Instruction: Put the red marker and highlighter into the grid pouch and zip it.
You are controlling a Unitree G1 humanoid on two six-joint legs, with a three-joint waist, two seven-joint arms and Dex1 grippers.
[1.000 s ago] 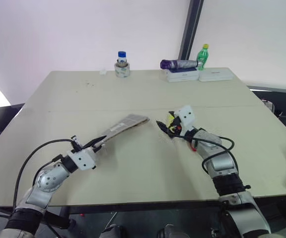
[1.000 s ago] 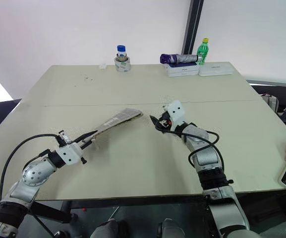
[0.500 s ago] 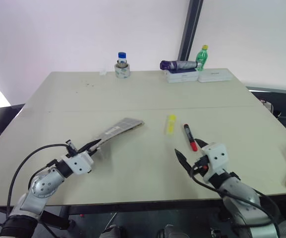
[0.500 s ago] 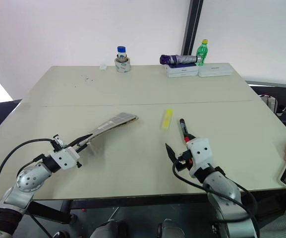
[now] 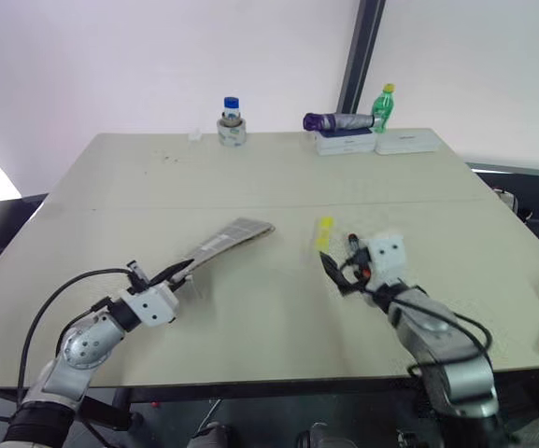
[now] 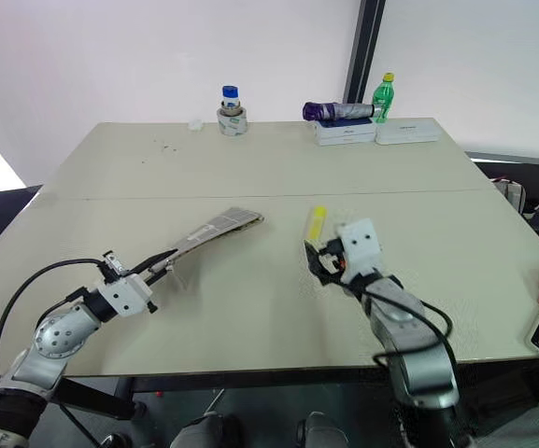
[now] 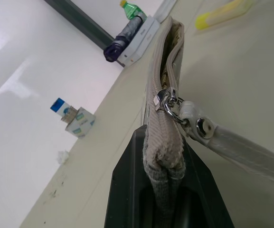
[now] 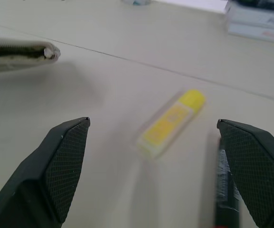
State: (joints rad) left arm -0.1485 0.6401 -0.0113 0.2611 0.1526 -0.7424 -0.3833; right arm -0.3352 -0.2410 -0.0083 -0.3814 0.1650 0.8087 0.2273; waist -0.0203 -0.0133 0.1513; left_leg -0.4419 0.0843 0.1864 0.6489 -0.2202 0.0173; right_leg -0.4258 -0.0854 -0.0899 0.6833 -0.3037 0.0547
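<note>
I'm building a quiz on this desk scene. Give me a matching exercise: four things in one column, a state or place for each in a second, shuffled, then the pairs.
Things:
1. grid pouch
2. highlighter
3. left tool
4. right tool

States:
A. open, empty, just short of the pens
B. lying loose on the table
C. shut on the fabric end
D. held up off the table, zipper partly open

Pairs: 1-D, 2-B, 3-C, 4-A

Legible text — none. Small labelled jar with blue cap (image 5: 231,122) and flat white boxes (image 5: 377,142) carry printing — too small to read.
</note>
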